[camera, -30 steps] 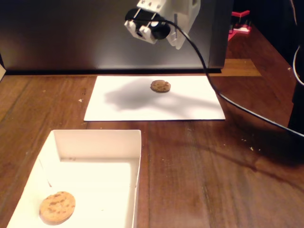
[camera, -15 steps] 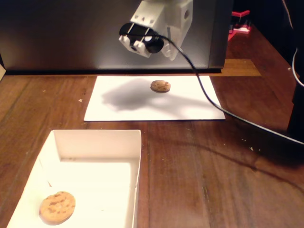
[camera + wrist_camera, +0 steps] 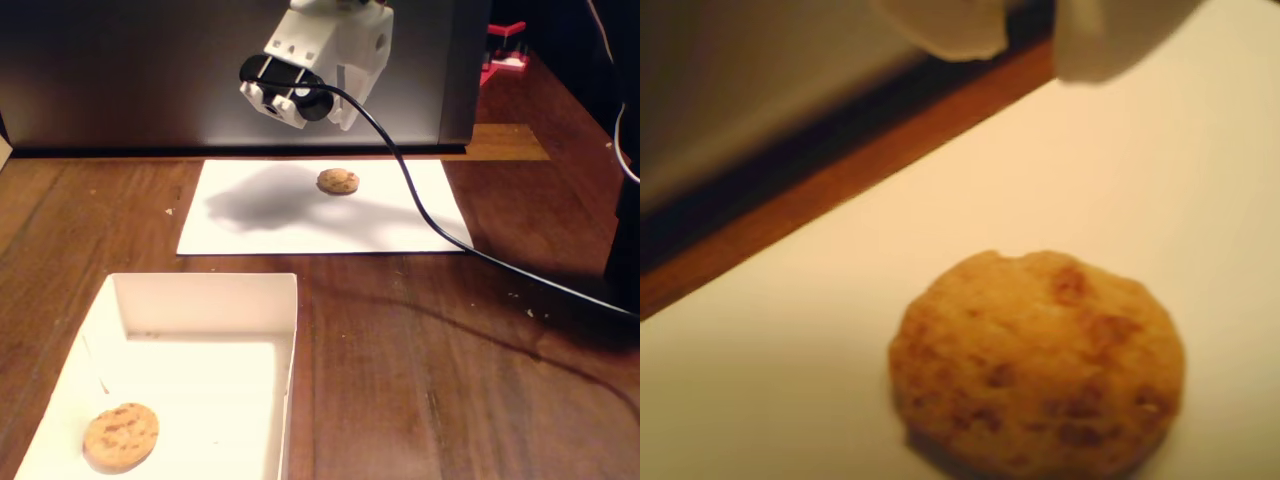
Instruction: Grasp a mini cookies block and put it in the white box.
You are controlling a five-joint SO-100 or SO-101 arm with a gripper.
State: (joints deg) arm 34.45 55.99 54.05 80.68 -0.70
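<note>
A small round cookie [image 3: 338, 181] lies on a flat white paper sheet [image 3: 300, 228] at the back of the wooden table. In the wrist view that cookie [image 3: 1038, 365] fills the lower middle. My gripper [image 3: 1028, 30] is open by a narrow gap, and its two white fingertips [image 3: 940, 25] sit at the top edge, above and beyond the cookie without touching it. In the fixed view the arm's white wrist head [image 3: 320, 50] hovers above the sheet, up and to the left of the cookie. The white box [image 3: 292, 300] stands at the front left with another cookie [image 3: 121, 436] inside.
A black cable [image 3: 450, 235] trails from the wrist across the sheet's right side to the right edge. A dark grey panel [image 3: 150, 70] closes off the back. A red object [image 3: 505, 50] sits behind at the right. Crumbs dot the wood.
The wrist head has drifted left and slightly down above the paper sheet, and its shadow shifted left with it. Both cookies and the box stayed put.
</note>
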